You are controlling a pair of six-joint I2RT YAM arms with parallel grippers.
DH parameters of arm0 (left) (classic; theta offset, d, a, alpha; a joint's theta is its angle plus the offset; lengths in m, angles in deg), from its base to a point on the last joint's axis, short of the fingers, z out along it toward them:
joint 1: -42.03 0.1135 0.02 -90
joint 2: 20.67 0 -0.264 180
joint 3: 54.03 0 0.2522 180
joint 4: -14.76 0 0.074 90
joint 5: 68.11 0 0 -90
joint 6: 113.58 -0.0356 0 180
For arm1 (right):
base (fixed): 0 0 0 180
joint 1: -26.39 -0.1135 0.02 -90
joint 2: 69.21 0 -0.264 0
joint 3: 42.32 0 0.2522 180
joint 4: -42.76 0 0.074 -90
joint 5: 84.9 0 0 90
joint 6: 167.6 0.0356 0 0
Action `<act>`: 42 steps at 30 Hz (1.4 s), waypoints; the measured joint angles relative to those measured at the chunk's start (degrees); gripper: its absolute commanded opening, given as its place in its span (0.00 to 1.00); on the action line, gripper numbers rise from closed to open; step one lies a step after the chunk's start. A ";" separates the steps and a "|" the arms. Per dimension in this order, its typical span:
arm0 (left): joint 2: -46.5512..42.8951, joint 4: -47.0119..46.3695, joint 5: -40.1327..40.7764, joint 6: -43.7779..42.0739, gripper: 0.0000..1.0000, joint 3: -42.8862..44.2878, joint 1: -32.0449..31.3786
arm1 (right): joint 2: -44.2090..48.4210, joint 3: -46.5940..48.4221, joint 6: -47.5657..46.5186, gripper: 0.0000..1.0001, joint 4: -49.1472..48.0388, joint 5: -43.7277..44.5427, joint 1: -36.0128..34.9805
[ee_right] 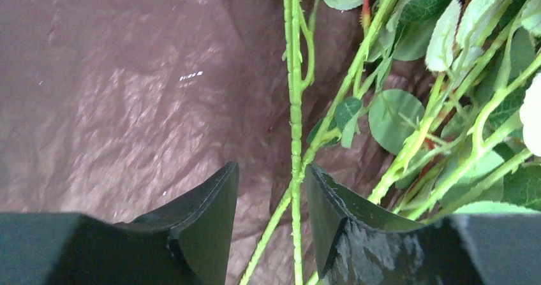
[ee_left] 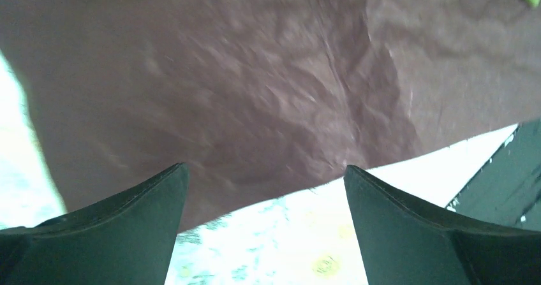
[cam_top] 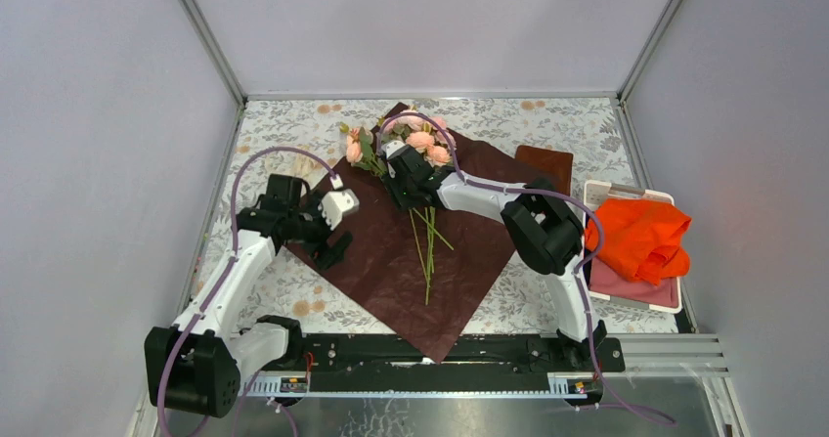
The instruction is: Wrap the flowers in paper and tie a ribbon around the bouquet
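Note:
The flowers [cam_top: 422, 142], pink and peach roses, lie loose on the flat dark maroon-brown paper [cam_top: 391, 261], their green stems [cam_top: 427, 251] running toward the near edge. My right gripper [cam_top: 406, 197] is down over the stems just below the blooms. In the right wrist view its jaws [ee_right: 271, 170] stand narrowly apart with two thin stems [ee_right: 295, 106] between them, close to the right finger and not clamped. My left gripper [cam_top: 332, 253] hovers wide open over the paper's [ee_left: 255, 74] left edge, nothing between its fingers [ee_left: 147, 215]. I cannot make out the ribbon. No bouquet is formed.
A small brown folded square [cam_top: 545, 163] lies at the paper's far right corner. A white tray [cam_top: 596, 191] at the right holds a bright orange-red cloth [cam_top: 640, 234]. Grey walls close in the floral-patterned table [cam_top: 293, 129] on three sides.

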 measured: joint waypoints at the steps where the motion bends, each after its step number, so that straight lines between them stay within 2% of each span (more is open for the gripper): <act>1: 0.35 0.72 0.07 -1.29 0.98 -1.92 -0.02 | -0.83 0.76 0.02 0.46 -0.02 0.57 0.00; 6: 0.70 1.38 1.88 -6.34 0.98 -9.07 -0.44 | -4.74 5.53 -0.09 0.43 0.09 3.28 0.02; 12: 0.66 0.87 4.46 -10.71 0.99 -12.94 -1.05 | -8.63 11.67 -0.83 0.40 0.42 4.09 0.09; 16: 0.63 0.63 4.85 -11.69 0.99 -13.20 -1.25 | -11.96 17.09 -1.11 0.29 1.77 4.39 0.31; 21: 0.63 0.55 4.98 -11.76 0.99 -13.20 -1.57 | -14.16 19.28 -0.22 0.00 3.15 4.79 0.66; 23: 0.63 0.55 4.98 -11.74 0.99 -13.20 -1.64 | -14.14 18.91 0.74 0.00 3.48 5.20 0.68; 27: 0.63 0.55 5.01 -11.52 0.99 -13.20 -2.05 | -11.47 13.22 3.89 0.00 0.92 5.77 0.68; 33: 0.33 0.55 4.94 -11.34 0.99 -13.18 -2.38 | -0.87 -1.03 12.94 0.00 -5.20 6.43 0.68; 42: 0.09 0.55 4.90 -11.10 0.99 -12.98 -2.58 | 7.85 -12.20 23.39 0.00 -17.16 9.66 0.31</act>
